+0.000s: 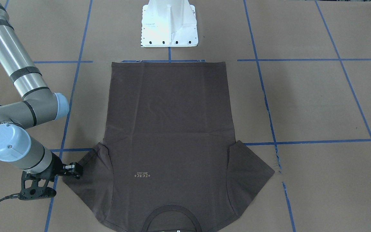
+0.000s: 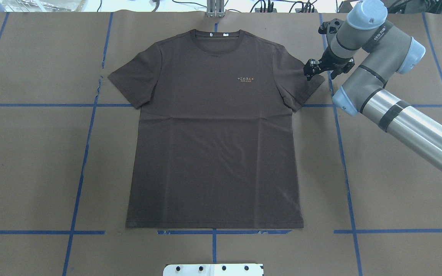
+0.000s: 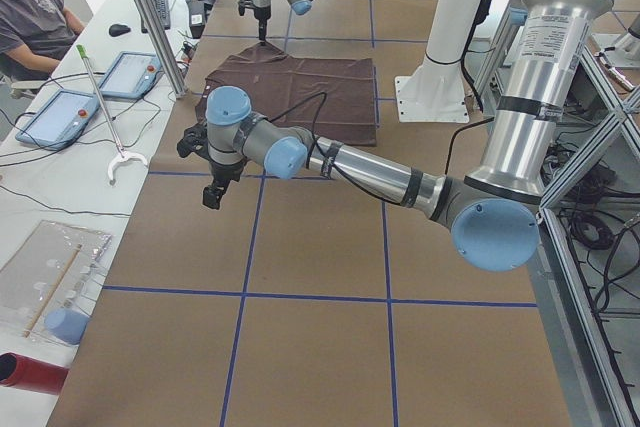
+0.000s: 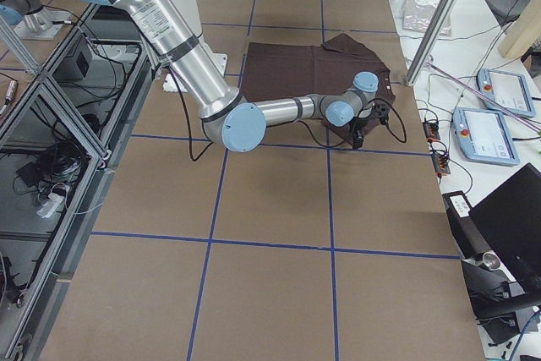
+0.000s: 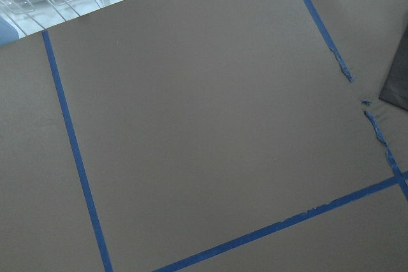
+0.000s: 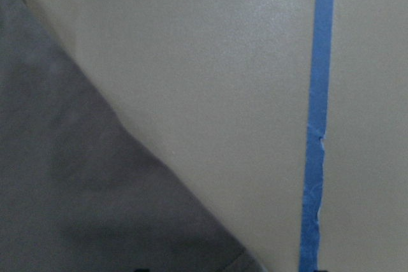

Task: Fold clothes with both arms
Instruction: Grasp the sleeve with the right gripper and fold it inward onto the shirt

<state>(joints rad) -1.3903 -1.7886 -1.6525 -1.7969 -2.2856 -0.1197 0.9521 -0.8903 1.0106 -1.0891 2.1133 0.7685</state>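
The dark brown-grey T-shirt point(image 2: 213, 145) lies flat and spread out on the brown table, collar point(image 2: 217, 36) at the far side, hem toward the robot's base. It also shows in the front view point(image 1: 169, 129). My right gripper point(image 2: 308, 73) hangs open just over the outer edge of the shirt's right-hand sleeve point(image 2: 297, 88) and holds nothing; it also shows in the front view point(image 1: 76, 170). The right wrist view shows the sleeve edge point(image 6: 95, 189) close below. My left gripper point(image 3: 212, 192) hovers over bare table well to the left of the shirt; I cannot tell whether it is open or shut.
The white pedestal base point(image 1: 169, 25) stands just behind the shirt's hem. Blue tape lines point(image 2: 86, 153) grid the brown table. An operator point(image 3: 35, 17) sits at a side table with tablets point(image 3: 60, 117) beyond the far edge. Metal posts point(image 3: 150, 17) stand along that edge.
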